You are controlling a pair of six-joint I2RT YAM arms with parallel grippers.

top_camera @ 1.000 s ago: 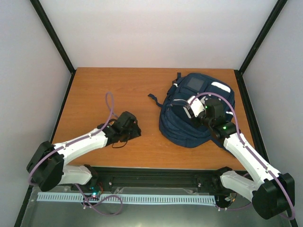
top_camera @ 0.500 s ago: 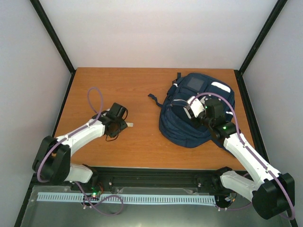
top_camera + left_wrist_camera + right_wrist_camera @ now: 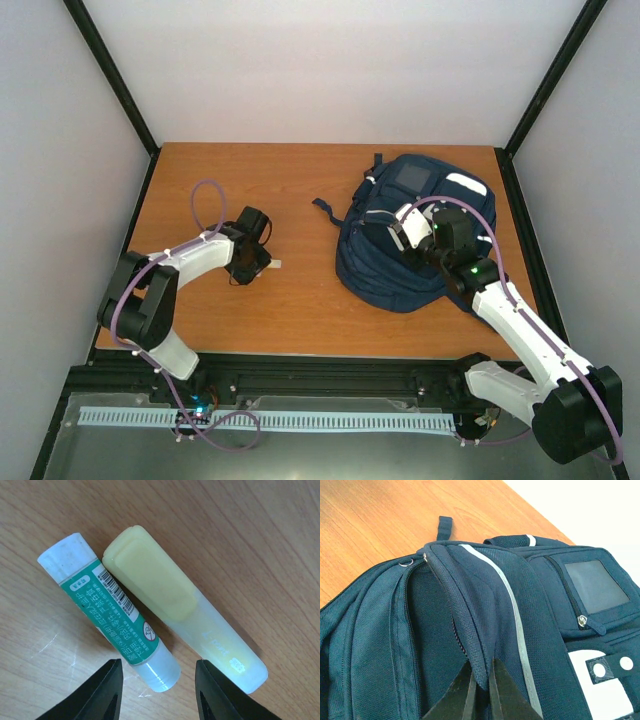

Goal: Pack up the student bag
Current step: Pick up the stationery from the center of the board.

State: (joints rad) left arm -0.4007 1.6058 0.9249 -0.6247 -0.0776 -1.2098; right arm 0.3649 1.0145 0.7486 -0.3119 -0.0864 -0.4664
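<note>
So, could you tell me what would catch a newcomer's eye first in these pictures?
The big navy backpack lies on the right of the table, with the right claw pinched shut on a fold of its fabric. On the left, the open left claw hovers over a green-labelled glue stick and a yellow highlighter lying side by side.

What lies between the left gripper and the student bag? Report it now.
In the top view, mostly bare table separates the left gripper from the student bag; only a small pale stick end pokes out right beside the gripper.
</note>
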